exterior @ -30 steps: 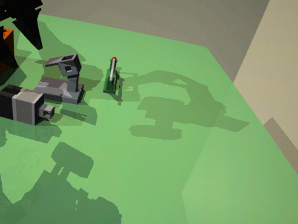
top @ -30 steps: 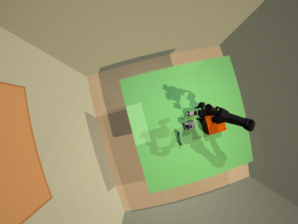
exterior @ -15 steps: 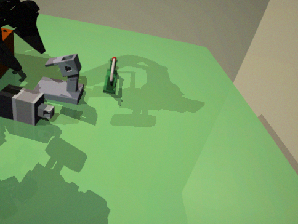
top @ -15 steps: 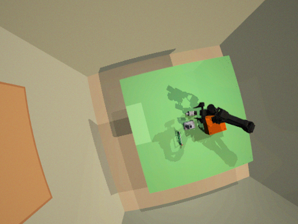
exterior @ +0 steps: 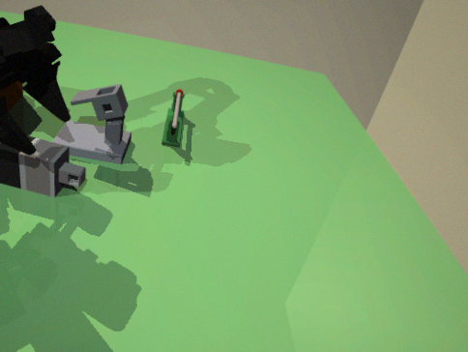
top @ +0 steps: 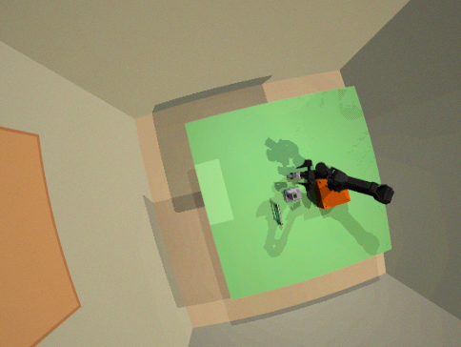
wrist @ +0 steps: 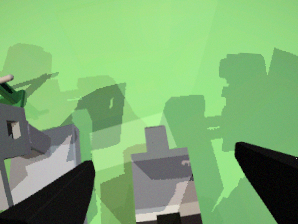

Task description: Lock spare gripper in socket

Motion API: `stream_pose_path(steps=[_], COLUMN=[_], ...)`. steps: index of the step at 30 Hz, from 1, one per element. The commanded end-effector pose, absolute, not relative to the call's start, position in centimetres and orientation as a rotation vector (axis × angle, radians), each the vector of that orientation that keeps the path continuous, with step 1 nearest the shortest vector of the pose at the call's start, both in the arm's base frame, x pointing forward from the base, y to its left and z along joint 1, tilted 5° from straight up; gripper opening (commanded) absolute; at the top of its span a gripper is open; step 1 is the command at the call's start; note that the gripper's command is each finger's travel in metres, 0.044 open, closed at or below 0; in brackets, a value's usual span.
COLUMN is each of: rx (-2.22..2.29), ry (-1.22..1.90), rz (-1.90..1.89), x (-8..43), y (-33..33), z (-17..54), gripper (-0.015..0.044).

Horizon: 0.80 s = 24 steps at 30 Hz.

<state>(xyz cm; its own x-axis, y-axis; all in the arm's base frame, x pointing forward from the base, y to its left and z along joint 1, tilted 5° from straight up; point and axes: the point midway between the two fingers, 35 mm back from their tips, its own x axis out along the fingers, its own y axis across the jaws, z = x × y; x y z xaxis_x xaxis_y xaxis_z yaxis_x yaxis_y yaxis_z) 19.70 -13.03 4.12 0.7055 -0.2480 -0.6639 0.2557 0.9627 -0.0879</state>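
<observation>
The mount (top: 292,194) (exterior: 87,140) (wrist: 50,160) stands on the green surface; its raised socket (exterior: 116,103) has an open square side hole and no pin through it. The pale lock pin (exterior: 177,108) (wrist: 6,79), red at one end, rests on a green holder (exterior: 171,135) (wrist: 15,96) beyond the mount. The spare gripper (top: 293,175) (exterior: 43,169) (wrist: 165,187), a grey and black block, lies beside the mount, its holed spigot (exterior: 73,175) (wrist: 156,139) pointing away from the arm. My gripper (top: 299,175) (exterior: 50,136) (wrist: 165,159) is open, a finger to either side of the spare gripper; contact cannot be told.
The orange block (top: 332,196) is by the arm, beyond the mount from the pin holder. The mount stands close to my left finger in the wrist view. The arm's shadows fall across the green surface (top: 248,257) (exterior: 232,271).
</observation>
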Motion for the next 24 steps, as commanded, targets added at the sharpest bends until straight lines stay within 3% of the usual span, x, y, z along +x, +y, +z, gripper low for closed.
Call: stream_pose_path(steps=[1, 24], rx=[0.01, 0.011], ry=[0.737, 0.738], rz=[-0.272, -0.272], x=[19.8, 20.0], y=[-13.1, -13.6], z=[3.5, -0.4], gripper=[0.044, 0.044])
